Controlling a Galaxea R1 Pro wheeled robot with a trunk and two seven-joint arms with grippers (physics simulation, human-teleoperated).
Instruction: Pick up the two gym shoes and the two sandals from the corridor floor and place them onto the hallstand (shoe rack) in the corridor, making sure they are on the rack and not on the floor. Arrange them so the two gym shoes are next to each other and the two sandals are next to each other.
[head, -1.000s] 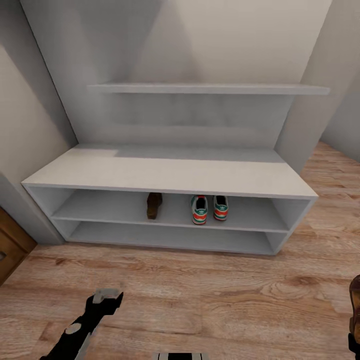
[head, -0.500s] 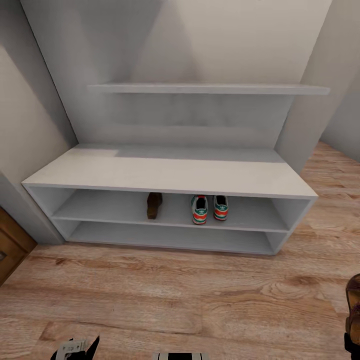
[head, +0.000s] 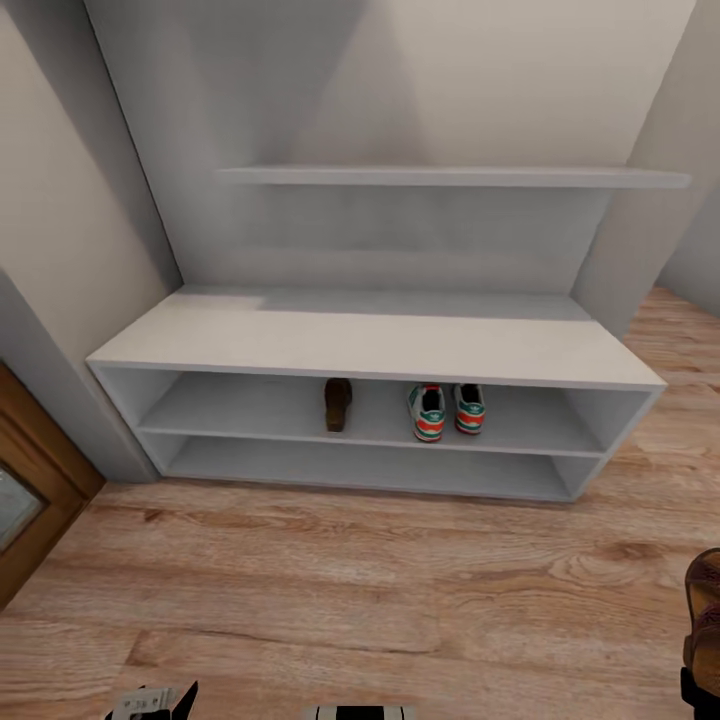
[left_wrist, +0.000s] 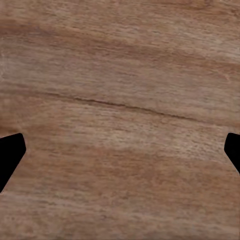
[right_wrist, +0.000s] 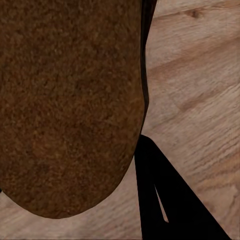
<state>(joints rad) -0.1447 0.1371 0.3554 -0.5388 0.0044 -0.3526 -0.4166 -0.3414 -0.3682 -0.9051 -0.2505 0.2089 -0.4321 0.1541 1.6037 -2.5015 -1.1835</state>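
Sandal (head: 706, 610) pinched in right fingers (right_wrist: 165, 200) at head view's lower right, above floor (head: 400, 590). Left fingers (left_wrist: 11, 155) spread wide over bare planks. Farther off, hallstand (head: 380, 345): upper shoe shelf holds other sandal (head: 338, 403), with gym shoes (head: 447, 410) side by side to its right.

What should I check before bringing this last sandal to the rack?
1. Sandal in right gripper: ok, it sits against a finger above the floor; grip firmness cannot tell.
2. Gym shoes together on the upper shoe shelf: ok.
3. First sandal on the same shelf: ok.
4. Free space beside that sandal: ok, shelf bare on its left and a gap to the shoes.
5. Left gripper empty and open: ok, only floor between its fingers.
6. Rack within reach: cannot tell.
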